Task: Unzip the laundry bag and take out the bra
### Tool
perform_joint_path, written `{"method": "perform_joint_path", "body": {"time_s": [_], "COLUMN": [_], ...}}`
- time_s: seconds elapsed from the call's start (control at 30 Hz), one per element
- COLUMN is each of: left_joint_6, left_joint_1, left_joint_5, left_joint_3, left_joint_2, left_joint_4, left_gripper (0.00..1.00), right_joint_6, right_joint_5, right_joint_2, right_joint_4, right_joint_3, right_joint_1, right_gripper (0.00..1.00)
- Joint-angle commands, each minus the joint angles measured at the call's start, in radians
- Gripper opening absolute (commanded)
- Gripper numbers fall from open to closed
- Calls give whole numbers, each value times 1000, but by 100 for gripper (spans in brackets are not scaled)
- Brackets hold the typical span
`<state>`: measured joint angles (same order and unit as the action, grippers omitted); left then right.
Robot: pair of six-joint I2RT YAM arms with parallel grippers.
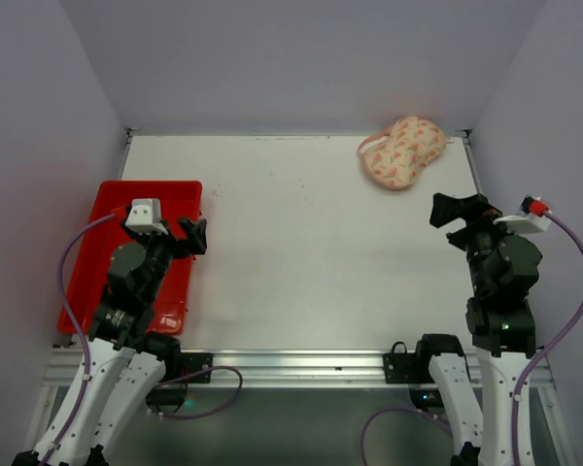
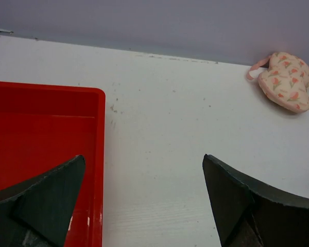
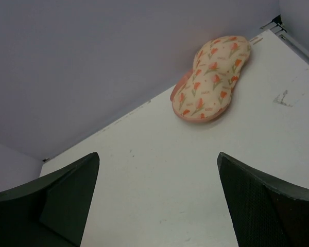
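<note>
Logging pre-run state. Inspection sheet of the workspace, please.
Surface: white table, faint scuffs.
Job's things: bag lies flat at the far right corner, with no opening seen. Bra: nothing seen.
Clutter: red tray at the left edge, partly under the left arm; its visible part holds nothing.
Grippers: left gripper open and holding nothing, over the tray's right rim; right gripper open and holding nothing, facing the bag.
Cables: purple cables loop outside each arm, with more below the near edge.
Surroundings: plain pale walls on three sides; metal rail along the near edge.
</note>
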<state>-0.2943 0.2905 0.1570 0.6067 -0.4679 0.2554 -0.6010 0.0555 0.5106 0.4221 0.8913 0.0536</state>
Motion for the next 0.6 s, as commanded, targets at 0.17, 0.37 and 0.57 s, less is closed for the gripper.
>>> {"method": "perform_joint_path", "body": {"time_s": [0.17, 0.37, 0.57], "left_joint_6": [21, 21, 21], "left_joint_1": [2, 2, 2], "left_joint_5": [12, 13, 16], "left_joint_3": [-12, -12, -10], "left_joint_2": [8, 5, -1], "left_joint_4": [-27, -25, -27], "left_gripper": [100, 100, 100], "right_joint_6": [17, 20, 1], "right_joint_5": [-34, -43, -72], "right_joint_2": [20, 28, 98], "right_joint_4": [-57, -62, -89], "right_joint_3": [0, 1, -14], "right_joint_1": [5, 5, 5], "right_gripper": [99, 99, 99]}}
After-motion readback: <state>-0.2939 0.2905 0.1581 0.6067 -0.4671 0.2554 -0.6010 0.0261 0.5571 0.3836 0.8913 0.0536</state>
